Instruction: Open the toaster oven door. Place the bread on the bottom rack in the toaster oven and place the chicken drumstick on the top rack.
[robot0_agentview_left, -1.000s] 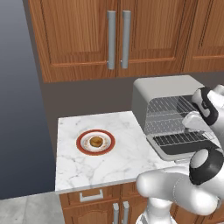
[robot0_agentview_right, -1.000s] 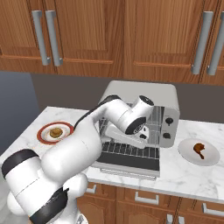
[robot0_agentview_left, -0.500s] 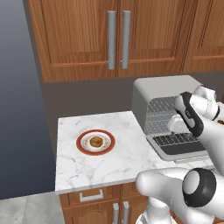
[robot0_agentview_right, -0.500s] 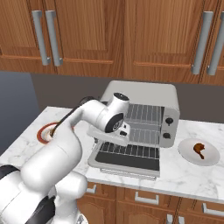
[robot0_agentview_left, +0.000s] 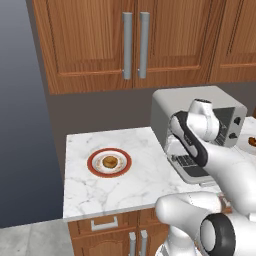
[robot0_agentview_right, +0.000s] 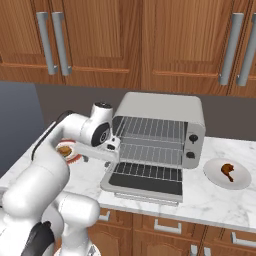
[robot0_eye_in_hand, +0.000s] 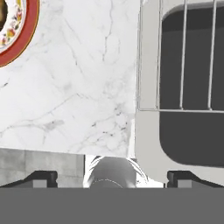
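White arm's gripper (robot0_agentview_right: 114, 145) now farther left, beside toaster oven door (robot0_agentview_right: 145, 181).

Kitchen: wooden cabinets (robot0_agentview_left: 135, 45), marble counter (robot0_agentview_left: 145, 180), toaster oven (robot0_agentview_right: 160, 132).
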